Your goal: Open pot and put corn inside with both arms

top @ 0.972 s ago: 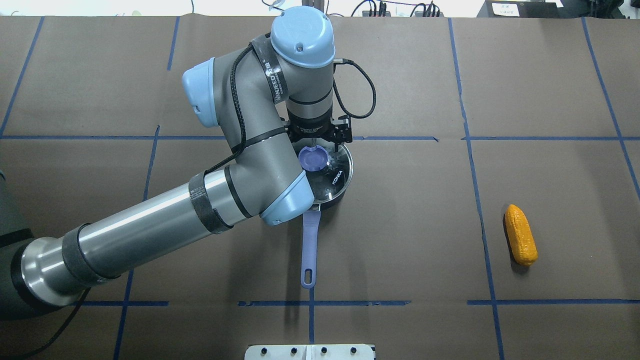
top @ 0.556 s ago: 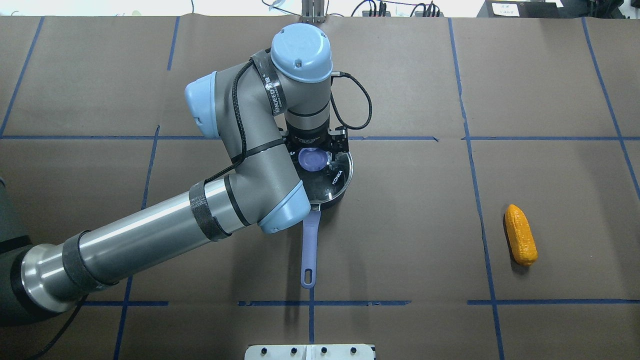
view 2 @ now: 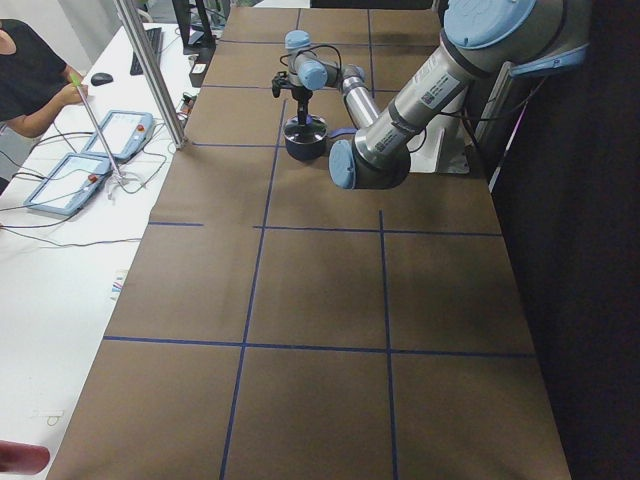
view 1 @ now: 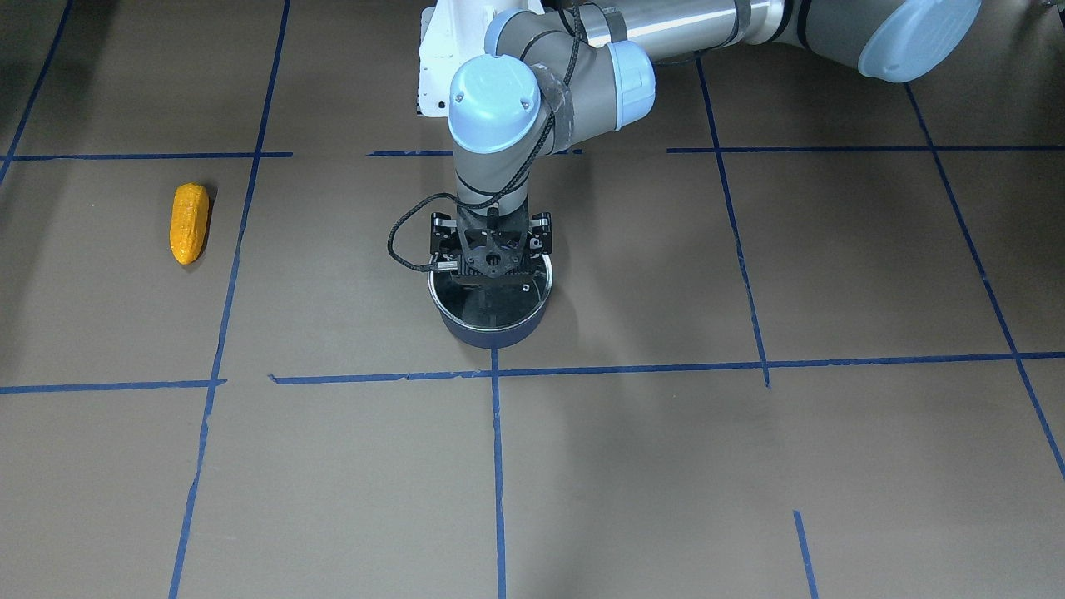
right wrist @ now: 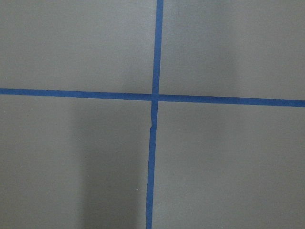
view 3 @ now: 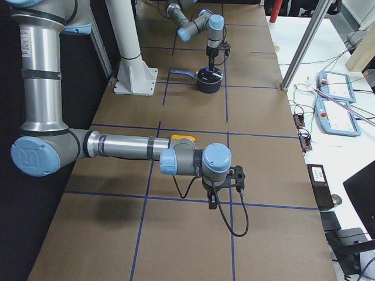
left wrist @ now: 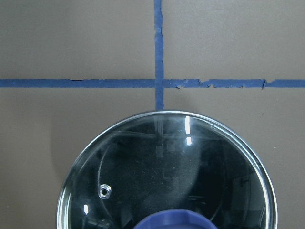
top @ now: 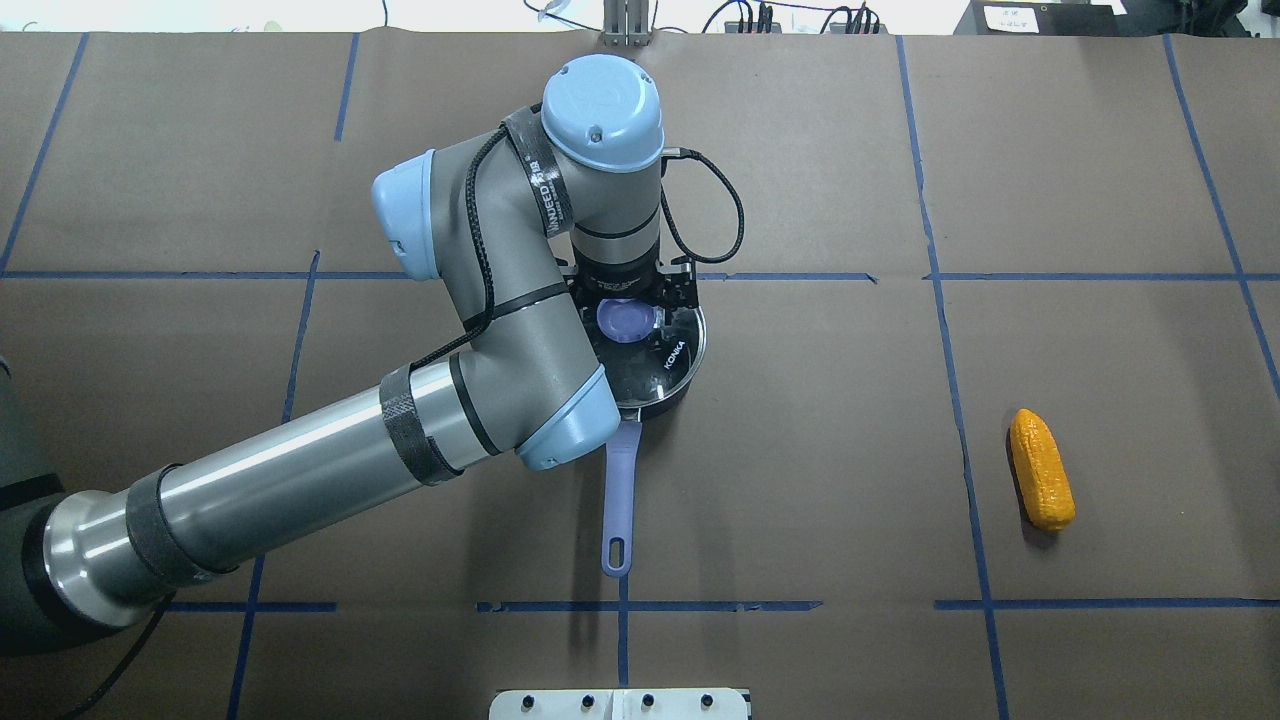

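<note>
Two arms work over one brown bench (top: 1100, 200) marked off in blue tape lines (top: 940, 300).

1. Left arm (top: 300, 480): reaches to mid-bench, wrist pointing straight down over the pot.
2. Right arm (view 3: 123, 146): stretched low over the bench at its own end. Its wrist camera sees only bare paper and a tape cross.
3. Pot (view 1: 491, 333): upright on the bench, lavender handle (top: 620, 490) pointing toward the robot. The glass lid (left wrist: 190, 167) is seated on the rim.
4. Left claw (view 1: 490, 274): lowered directly onto the lid, its black body either side of the blue knob (top: 627, 322). The fingertips are hidden, so I cannot tell whether they grip the knob.
5. Right claw (view 3: 220, 196): hangs above bare bench near a tape crossing. It shows only in the side view, so its opening cannot be judged.
6. Corn (top: 1041, 484): lies flat on the bench, well apart from the pot and left claw, on the right arm's side. Nothing touches it.
</note>
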Robot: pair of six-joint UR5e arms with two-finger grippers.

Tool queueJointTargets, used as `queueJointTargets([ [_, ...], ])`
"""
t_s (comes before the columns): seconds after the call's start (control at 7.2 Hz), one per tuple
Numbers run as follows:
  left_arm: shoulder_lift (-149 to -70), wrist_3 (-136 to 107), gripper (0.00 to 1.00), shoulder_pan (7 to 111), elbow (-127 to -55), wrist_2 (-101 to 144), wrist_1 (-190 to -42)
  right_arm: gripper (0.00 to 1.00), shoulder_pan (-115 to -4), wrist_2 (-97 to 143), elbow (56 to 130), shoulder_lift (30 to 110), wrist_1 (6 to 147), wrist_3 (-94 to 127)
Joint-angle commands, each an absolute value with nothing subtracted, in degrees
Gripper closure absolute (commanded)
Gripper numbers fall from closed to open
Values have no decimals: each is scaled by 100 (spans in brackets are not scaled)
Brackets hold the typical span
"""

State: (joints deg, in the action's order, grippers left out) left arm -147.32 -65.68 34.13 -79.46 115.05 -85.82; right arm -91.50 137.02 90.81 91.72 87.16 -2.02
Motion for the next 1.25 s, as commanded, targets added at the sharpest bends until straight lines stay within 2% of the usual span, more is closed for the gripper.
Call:
queueJointTargets([
  [0.0, -14739, -6609, 12, 3410, -7945, 11505, -8587, 0, -9149, 13702, 9079, 9176, 8719, -211],
  [0.28, -14748, -6627, 31, 3419, -7945, 11496, -8569, 0, -9149, 13702, 9079, 9167, 8719, -202],
  [0.56, -14757, -6644, 60, 3419, -7971, 11479, -8543, 0, -9149, 13702, 9079, 9167, 8719, -202],
  [0.69, -14783, -6671, 69, 3428, -8059, 11470, -8482, 0, -9149, 13702, 9079, 9167, 8719, -202],
  [1.11, -14748, -6671, 75, 3463, -8672, 11487, -7860, 0, -9149, 13702, 9079, 9167, 8719, -202],
])
